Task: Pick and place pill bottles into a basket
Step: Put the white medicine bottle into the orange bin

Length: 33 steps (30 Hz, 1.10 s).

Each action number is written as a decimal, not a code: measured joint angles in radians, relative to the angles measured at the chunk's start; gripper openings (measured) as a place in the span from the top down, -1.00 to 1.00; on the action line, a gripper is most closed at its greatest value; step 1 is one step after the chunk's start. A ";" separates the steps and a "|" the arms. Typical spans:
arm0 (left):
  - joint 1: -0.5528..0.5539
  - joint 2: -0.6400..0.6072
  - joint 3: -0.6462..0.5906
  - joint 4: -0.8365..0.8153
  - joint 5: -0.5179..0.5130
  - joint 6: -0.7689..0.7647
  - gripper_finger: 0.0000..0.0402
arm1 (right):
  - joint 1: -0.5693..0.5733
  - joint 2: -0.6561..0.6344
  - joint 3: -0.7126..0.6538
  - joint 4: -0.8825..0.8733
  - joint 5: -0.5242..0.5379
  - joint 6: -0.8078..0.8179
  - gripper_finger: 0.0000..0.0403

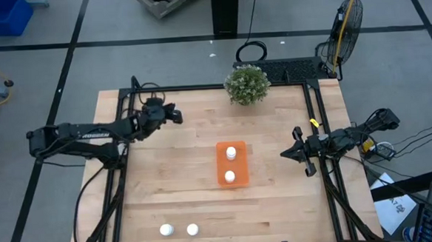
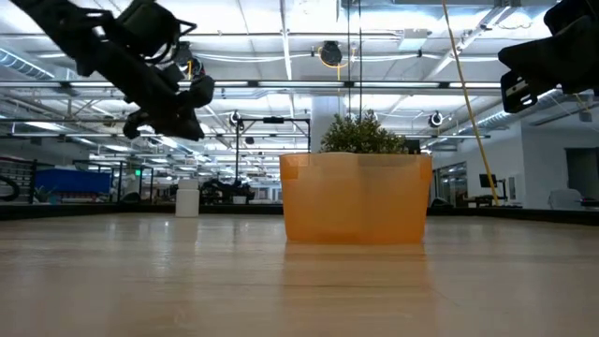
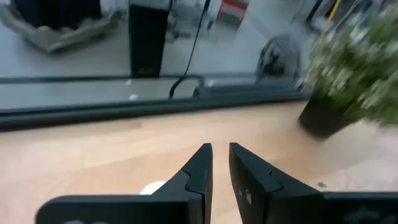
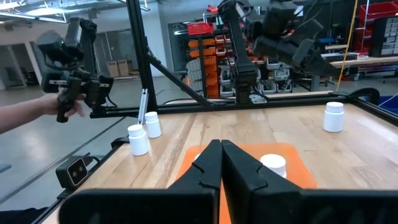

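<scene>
The orange tray [image 1: 232,164] lies at the table's middle with two white pill bottles [image 1: 231,152] [image 1: 230,176] standing in it. Two more bottles [image 1: 166,229] [image 1: 192,229] stand near the table's front edge. A fifth bottle [image 4: 334,116] stands on the table at the far left, below my left arm; it also shows in the low view [image 2: 187,198]. My left gripper [image 3: 219,149] hangs in the air above the table's far left [image 1: 178,114], its fingertips a narrow gap apart and empty. My right gripper [image 4: 221,146] is shut and empty, just right of the tray [image 1: 284,154], pointing at it.
A green potted plant [image 1: 247,84] stands at the table's far edge, a little to the right of my left gripper. A black frame runs along the table's left, far and right edges. A person's hand [image 4: 65,107] holds a black device beyond the table.
</scene>
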 joint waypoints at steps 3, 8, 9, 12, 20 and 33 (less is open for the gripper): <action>0.012 0.011 0.057 -0.099 0.008 -0.017 0.60 | 0.000 0.000 0.000 0.000 0.000 0.000 1.00; 0.038 0.014 0.081 -0.171 -0.019 -0.047 0.30 | 0.000 0.000 0.000 0.000 0.000 0.000 1.00; 0.046 0.014 0.080 -0.168 -0.021 -0.057 0.23 | 0.000 0.000 0.000 0.000 0.000 0.000 1.00; 0.072 0.017 0.079 -0.175 -0.018 -0.070 0.00 | 0.000 0.000 0.000 0.000 0.000 0.000 1.00; 0.101 0.141 0.077 -0.143 0.096 -0.110 -0.51 | 0.000 0.000 0.000 0.000 0.000 0.000 1.00; 0.107 0.303 0.077 -0.121 0.095 -0.079 -0.70 | 0.000 0.000 0.000 -0.001 -0.001 0.000 1.00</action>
